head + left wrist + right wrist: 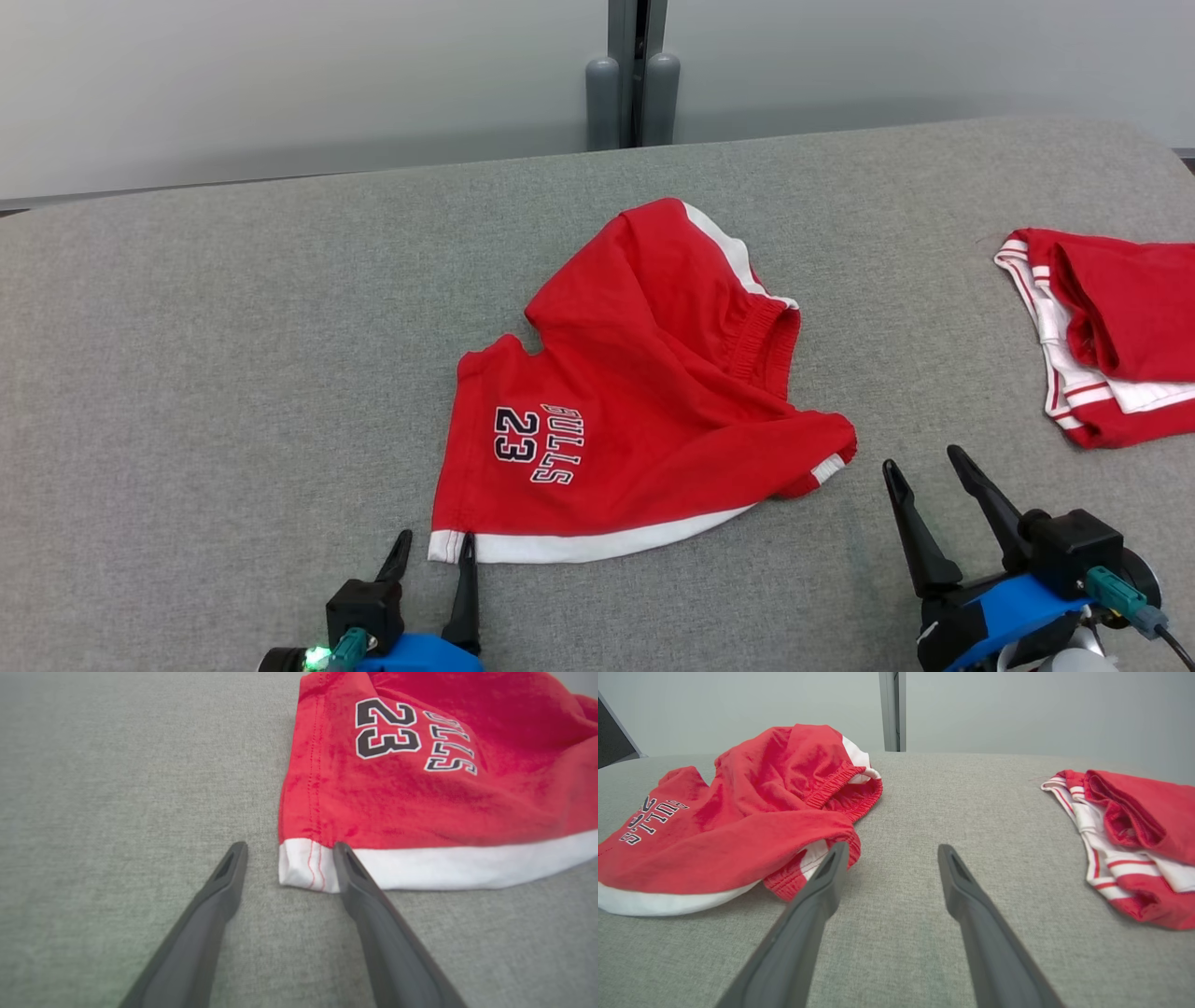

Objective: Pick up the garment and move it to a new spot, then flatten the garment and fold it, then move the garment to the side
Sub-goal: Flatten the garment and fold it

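The garment (644,392) is a pair of red shorts with white trim and "BULLS 23" print, lying crumpled mid-table. My left gripper (435,543) is open at its near-left hem corner. In the left wrist view that white corner (306,870) lies between the tips of the left gripper (289,849), the right fingertip (343,851) overlapping the hem. My right gripper (922,459) stands open just right of the garment's near-right edge, holding nothing. The right wrist view has the garment (738,816) left of the right gripper (889,848), whose left fingertip (836,851) is at the fabric's edge.
A second red and white garment (1106,327) lies bunched at the table's right edge, also seen as a red and white bundle (1134,844) in the right wrist view. The grey fabric table (233,373) meets a pale wall with a grey post (635,75) behind.
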### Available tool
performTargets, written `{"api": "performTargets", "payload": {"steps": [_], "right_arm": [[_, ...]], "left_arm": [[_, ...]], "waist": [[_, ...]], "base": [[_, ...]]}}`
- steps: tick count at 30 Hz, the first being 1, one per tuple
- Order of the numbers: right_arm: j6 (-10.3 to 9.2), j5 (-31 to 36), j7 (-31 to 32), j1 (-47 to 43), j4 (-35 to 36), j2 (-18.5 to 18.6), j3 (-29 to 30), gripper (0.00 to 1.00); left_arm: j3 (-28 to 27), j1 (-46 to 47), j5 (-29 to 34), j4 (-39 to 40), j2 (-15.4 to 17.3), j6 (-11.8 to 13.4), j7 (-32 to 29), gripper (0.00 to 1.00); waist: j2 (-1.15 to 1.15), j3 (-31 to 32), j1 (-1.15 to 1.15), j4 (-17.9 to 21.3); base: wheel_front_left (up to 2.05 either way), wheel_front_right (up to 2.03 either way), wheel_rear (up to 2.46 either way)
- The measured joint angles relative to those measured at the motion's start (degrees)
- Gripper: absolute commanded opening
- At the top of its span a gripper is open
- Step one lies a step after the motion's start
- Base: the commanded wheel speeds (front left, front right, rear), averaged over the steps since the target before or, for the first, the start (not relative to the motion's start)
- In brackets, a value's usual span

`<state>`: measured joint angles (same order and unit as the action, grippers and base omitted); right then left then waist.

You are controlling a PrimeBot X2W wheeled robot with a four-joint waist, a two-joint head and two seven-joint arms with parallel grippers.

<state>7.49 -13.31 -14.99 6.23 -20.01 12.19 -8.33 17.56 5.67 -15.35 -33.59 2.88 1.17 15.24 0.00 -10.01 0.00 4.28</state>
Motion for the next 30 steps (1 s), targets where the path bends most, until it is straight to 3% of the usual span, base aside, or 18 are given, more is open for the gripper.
{"api": "performTargets", "payload": {"steps": [2,12,13,14,15,22,30], "right_arm": [[0.0,0.05,0.0,0.03,-0.02,-0.12,0.07,1.0],[0.0,0.04,0.0,0.48,-0.29,-1.58,-0.22,1.0],[0.0,0.0,0.0,0.48,-0.31,-1.71,-0.31,1.0],[0.0,-0.02,0.0,0.48,-0.34,-1.85,-0.34,1.0],[0.0,-0.02,0.0,0.48,-0.34,-2.04,-0.37,1.0],[0.0,1.86,-0.02,-0.2,1.72,-3.86,0.35,1.0],[0.0,4.17,-0.03,-3.48,1.16,-6.05,0.76,1.0]], "left_arm": [[0.31,0.9,-0.41,-1.04,0.0,-0.18,0.01,0.0],[-1.88,2.82,0.63,2.09,-0.02,0.85,-0.11,0.0],[-2.14,2.76,0.96,2.64,-0.02,0.89,-0.1,0.24],[-2.44,2.72,1.26,3.2,-0.04,1.09,-0.11,0.77],[-2.71,2.61,1.33,3.68,-0.02,1.24,-0.11,1.0],[-5.38,-1.01,6.09,11.58,-0.03,2.82,-0.1,1.0],[-7.16,-6.07,8.43,12.77,0.01,1.49,-0.1,1.0]], "waist": [[0.0,-0.11,0.0,0.01],[0.0,-0.11,0.0,-0.76],[0.0,0.03,0.0,-0.89],[0.0,0.22,0.0,-1.03],[0.0,0.42,0.0,-1.14],[0.0,2.58,0.0,-2.13],[0.0,6.68,0.0,-3.41]], "base": [[0.0,0.0,0.0],[0.0,0.0,0.0],[0.0,0.0,0.0],[0.0,0.0,0.0],[0.0,0.0,0.0],[0.0,0.0,0.0],[0.0,0.0,0.0]]}}
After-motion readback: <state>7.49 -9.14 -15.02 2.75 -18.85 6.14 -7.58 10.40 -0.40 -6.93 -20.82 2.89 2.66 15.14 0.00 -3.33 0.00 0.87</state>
